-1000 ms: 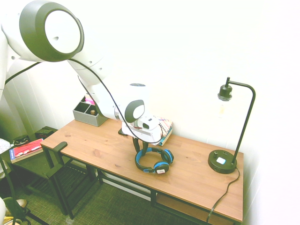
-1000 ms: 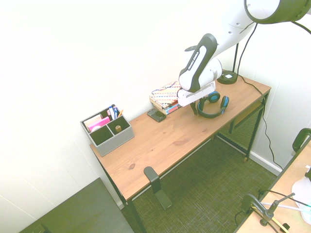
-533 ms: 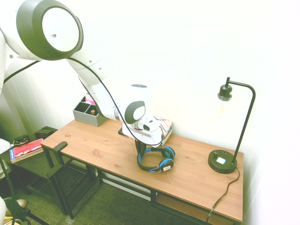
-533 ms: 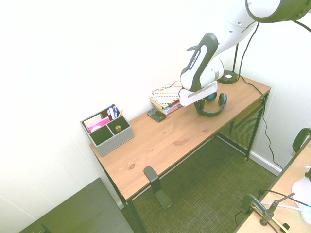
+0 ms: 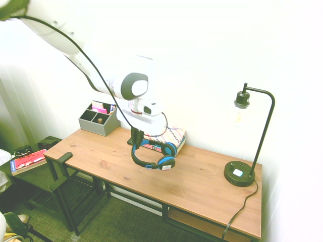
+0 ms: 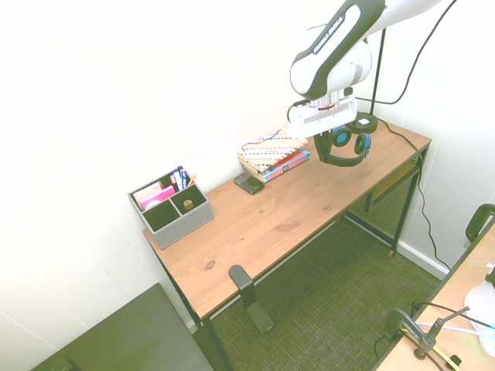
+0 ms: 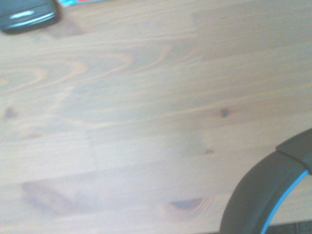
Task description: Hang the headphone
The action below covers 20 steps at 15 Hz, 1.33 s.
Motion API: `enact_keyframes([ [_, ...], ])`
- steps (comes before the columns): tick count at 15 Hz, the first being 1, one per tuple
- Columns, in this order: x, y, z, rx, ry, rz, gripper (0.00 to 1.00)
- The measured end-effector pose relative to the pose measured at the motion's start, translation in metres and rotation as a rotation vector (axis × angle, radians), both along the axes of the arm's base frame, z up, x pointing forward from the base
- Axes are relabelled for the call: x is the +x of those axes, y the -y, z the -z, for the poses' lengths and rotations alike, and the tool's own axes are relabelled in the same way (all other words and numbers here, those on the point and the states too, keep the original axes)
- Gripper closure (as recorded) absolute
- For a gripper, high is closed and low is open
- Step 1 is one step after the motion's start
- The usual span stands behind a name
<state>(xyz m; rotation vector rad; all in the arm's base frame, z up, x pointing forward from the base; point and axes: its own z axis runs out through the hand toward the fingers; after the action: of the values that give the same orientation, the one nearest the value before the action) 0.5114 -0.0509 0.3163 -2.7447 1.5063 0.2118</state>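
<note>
Gripper (image 5: 135,135) is clamped on the headband of the headphone (image 5: 151,155) and carries it; fingers are partly hidden behind the band, so the exact grip point is hard to read. Headphone hangs below the gripper at frame centre in the first exterior view, ear cups out to the right, clear of the desk (image 5: 212,189). A second ago it lay on the wood, half a second ago it was still on it; now it is well up and shifted toward the book stack (image 5: 174,137). In the second exterior view it sits upper right (image 6: 344,147), near the lamp base (image 6: 361,122). Wrist view shows only a curved black-and-blue band (image 7: 265,197) over bare planks and a dark phone (image 7: 27,14) at upper left.

So pick-up looks done and the carry is under way. Likely hang spot is the lamp (image 5: 255,131) arm at right of frame, or the black hook (image 5: 63,158) at the desk's left end; cannot tell which.
</note>
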Motion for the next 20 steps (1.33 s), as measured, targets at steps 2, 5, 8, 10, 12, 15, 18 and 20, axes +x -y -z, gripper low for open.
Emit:
enact_keyframes([
  [2,-0.027,-0.053,-0.025,0.018,-0.035,-0.051,1.00],
  [5,-0.072,-0.155,-0.032,0.029,-0.090,-0.131,1.00],
  [8,-0.110,-0.242,-0.009,0.043,-0.103,-0.133,1.00],
  [10,-0.128,-0.288,0.019,0.036,-0.075,-0.091,1.00],
  [12,-0.148,-0.327,0.050,0.029,-0.058,-0.059,1.00],
  [15,-0.165,-0.359,0.098,0.024,-0.044,-0.034,1.00],
  [18,-0.156,-0.368,0.144,0.026,-0.049,-0.018,1.00],
  [20,-0.153,-0.375,0.173,0.020,-0.064,-0.018,1.00],
])
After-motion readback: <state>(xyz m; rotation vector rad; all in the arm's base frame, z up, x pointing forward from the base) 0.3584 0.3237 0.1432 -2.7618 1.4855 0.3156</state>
